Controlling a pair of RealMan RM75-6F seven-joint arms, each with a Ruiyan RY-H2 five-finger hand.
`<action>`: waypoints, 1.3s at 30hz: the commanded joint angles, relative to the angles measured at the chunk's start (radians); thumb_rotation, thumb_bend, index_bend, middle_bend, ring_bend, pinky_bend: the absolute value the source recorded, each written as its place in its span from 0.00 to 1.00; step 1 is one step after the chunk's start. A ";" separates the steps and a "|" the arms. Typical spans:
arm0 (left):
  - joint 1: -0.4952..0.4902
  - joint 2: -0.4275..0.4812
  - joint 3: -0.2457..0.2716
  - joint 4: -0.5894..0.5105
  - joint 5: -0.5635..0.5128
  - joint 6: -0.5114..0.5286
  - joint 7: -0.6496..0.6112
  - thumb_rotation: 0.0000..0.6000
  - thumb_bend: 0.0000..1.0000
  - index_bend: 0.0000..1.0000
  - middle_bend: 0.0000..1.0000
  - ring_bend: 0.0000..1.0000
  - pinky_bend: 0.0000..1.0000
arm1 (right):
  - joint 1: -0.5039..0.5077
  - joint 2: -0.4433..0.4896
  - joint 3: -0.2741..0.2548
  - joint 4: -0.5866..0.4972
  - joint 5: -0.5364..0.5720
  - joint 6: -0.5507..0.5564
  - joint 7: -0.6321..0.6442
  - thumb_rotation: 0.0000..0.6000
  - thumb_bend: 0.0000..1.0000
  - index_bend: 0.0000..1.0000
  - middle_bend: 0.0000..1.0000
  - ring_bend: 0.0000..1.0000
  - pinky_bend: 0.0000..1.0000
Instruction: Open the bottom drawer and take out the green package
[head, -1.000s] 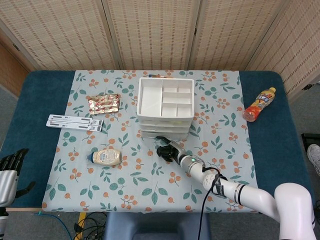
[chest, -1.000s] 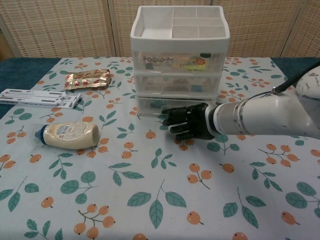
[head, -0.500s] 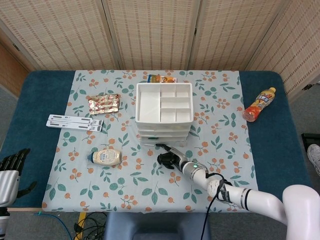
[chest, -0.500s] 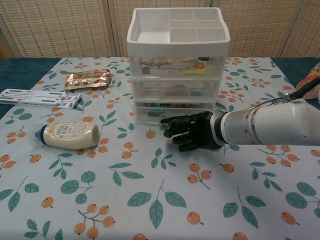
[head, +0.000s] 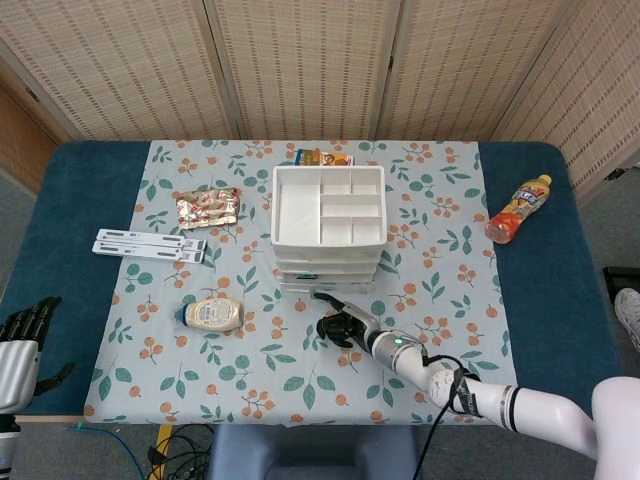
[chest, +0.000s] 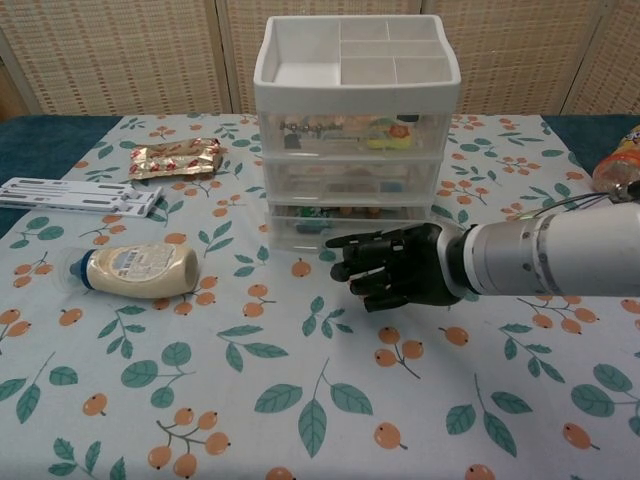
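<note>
The white drawer unit (head: 328, 215) (chest: 350, 120) stands mid-table with three clear drawers under a compartment tray. Its bottom drawer (chest: 345, 226) is pulled slightly open. A bit of green (chest: 312, 211) shows through its clear front, too small to identify. My right hand (head: 341, 323) (chest: 398, 266), black, hovers just in front of that drawer. Its fingers are curled in toward the left with nothing in them, and it stays apart from the drawer front. My left hand (head: 20, 338) hangs off the table's near left corner, fingers apart and empty.
A mayonnaise bottle (head: 212, 314) (chest: 135, 270) lies left of the right hand. Further left are white strips (head: 150, 245) (chest: 75, 195) and a foil snack pack (head: 207, 207) (chest: 175, 157). An orange drink bottle (head: 518, 208) lies at the right. An orange packet (head: 322, 157) lies behind the unit.
My right hand has drawn back from the bottom drawer toward the near edge. The drawer unit shifted slightly a second ago and now stands still.
</note>
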 joint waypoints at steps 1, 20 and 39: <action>-0.001 0.001 0.000 -0.002 0.001 -0.001 0.001 1.00 0.18 0.08 0.13 0.14 0.15 | -0.043 0.069 -0.003 -0.109 -0.077 0.039 -0.040 1.00 0.77 0.00 0.71 0.87 0.96; -0.009 -0.001 0.000 -0.012 0.016 -0.001 0.000 1.00 0.18 0.08 0.13 0.14 0.15 | 0.125 0.223 -0.192 -0.197 0.027 0.298 -0.424 1.00 0.77 0.00 0.71 0.90 0.98; -0.008 0.000 0.000 -0.012 0.003 -0.007 0.006 1.00 0.18 0.08 0.13 0.14 0.14 | 0.213 0.167 -0.220 -0.093 0.176 0.269 -0.486 1.00 0.77 0.00 0.71 0.91 0.98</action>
